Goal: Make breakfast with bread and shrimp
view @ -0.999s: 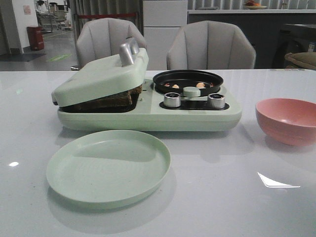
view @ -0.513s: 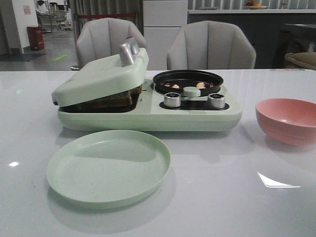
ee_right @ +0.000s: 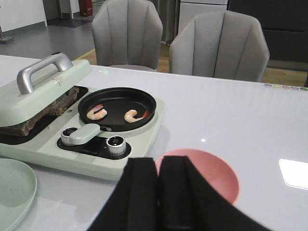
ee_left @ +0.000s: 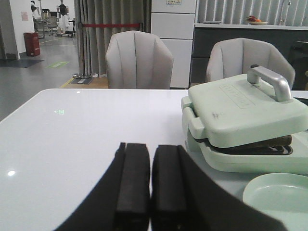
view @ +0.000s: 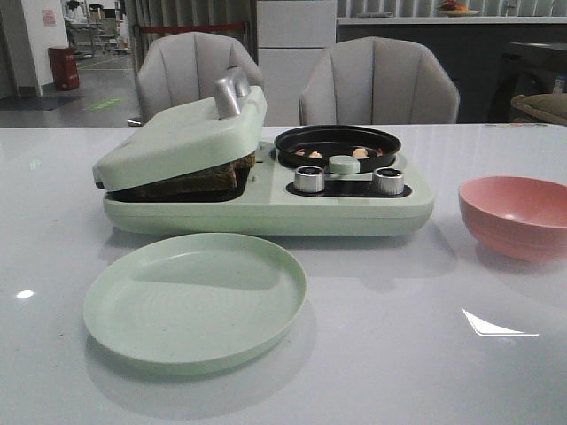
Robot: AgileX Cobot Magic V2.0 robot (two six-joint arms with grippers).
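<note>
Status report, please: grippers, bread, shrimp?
Left gripper shut, empty; right gripper same. Bread under press lid. Shrimp in black pan. Nothing blocking.

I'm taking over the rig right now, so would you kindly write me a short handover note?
Left gripper: shut, empty, hovering over bare table left of the breakfast maker.
Right gripper: shut, empty, above the pink bowl.
Bread: in the press under the tilted lid, which is not fully down.
Shrimp: two clear pieces in the black pan.
Done: bread and shrimp are loaded.
Left: by my guess, move both onto the green plate, which holds nothing, as does the bowl.
</note>
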